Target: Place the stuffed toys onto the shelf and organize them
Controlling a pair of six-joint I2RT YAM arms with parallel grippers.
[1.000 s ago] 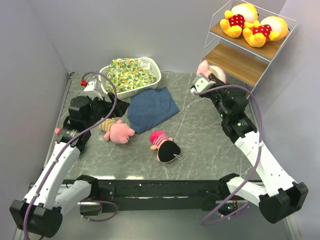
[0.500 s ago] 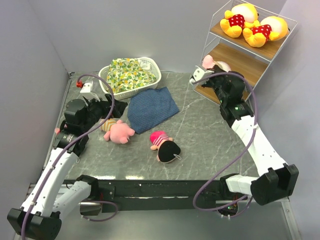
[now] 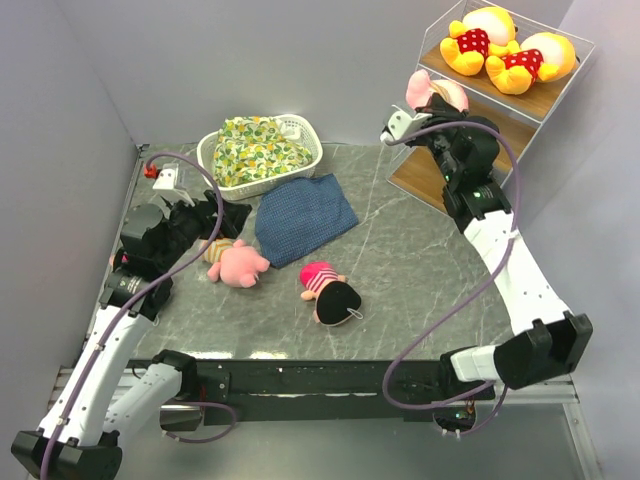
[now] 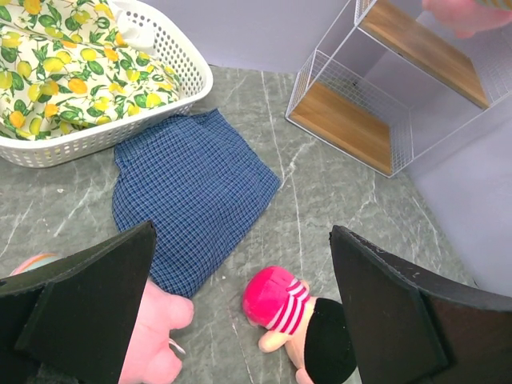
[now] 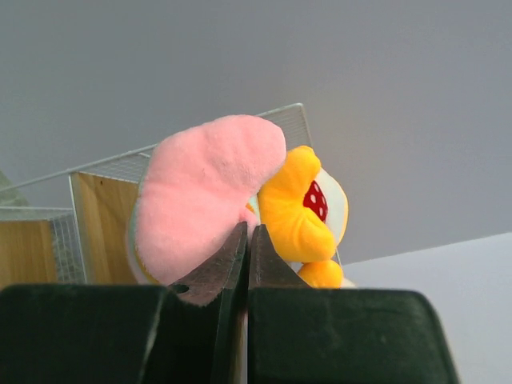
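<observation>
My right gripper (image 3: 428,108) is shut on a pink plush toy (image 3: 437,92) and holds it in the air at the front of the white wire shelf (image 3: 480,128), level with the middle board. In the right wrist view the jaws (image 5: 246,238) pinch the toy (image 5: 204,192), with a yellow bear (image 5: 300,204) behind. Two yellow bears (image 3: 478,38) (image 3: 535,58) lie on the top board. A pink piglet (image 3: 238,263) and a pink-hatted doll (image 3: 330,290) lie on the table. My left gripper (image 3: 212,222) is open and empty above the piglet (image 4: 156,336), with the doll (image 4: 288,308) between its fingers in the left wrist view.
A white laundry basket (image 3: 300,160) holding a floral cloth bundle (image 3: 258,148) stands at the back. A blue checked cloth (image 3: 305,215) lies flat in front of it. The shelf's lowest board (image 4: 352,120) sits on the table at the right.
My right gripper has risen a little with the pink toy near the shelf's middle level. My left arm has drawn back a little to the left.
</observation>
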